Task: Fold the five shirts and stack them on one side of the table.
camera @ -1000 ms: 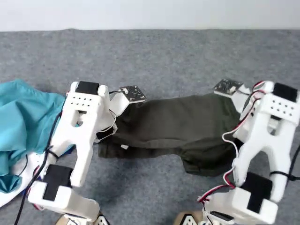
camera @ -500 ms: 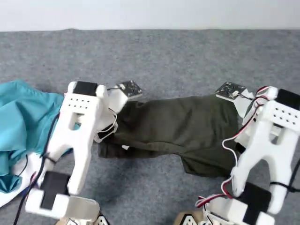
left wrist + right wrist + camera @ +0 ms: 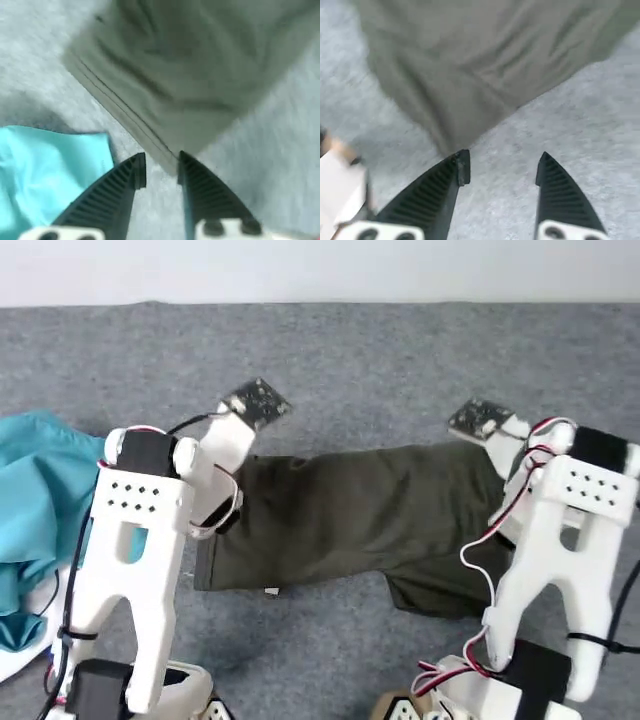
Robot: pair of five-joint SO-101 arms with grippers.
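Olive shirt (image 3: 370,510) lies flat; edges just beyond left fingers (image 3: 122,182), right fingers (image 3: 557,187).

From where I stand this looks like a robotics lab bench, not a home: a table (image 3: 400,350) topped with grey carpet-like cloth against a bare white wall (image 3: 320,270), a white plastic left arm (image 3: 135,540) and right arm (image 3: 560,530) side by side, with bare circuit boards (image 3: 255,400) and loose wires (image 3: 500,520) showing.

A grey felt-like table cover (image 3: 400,350) reaches back to a plain white wall (image 3: 320,270).
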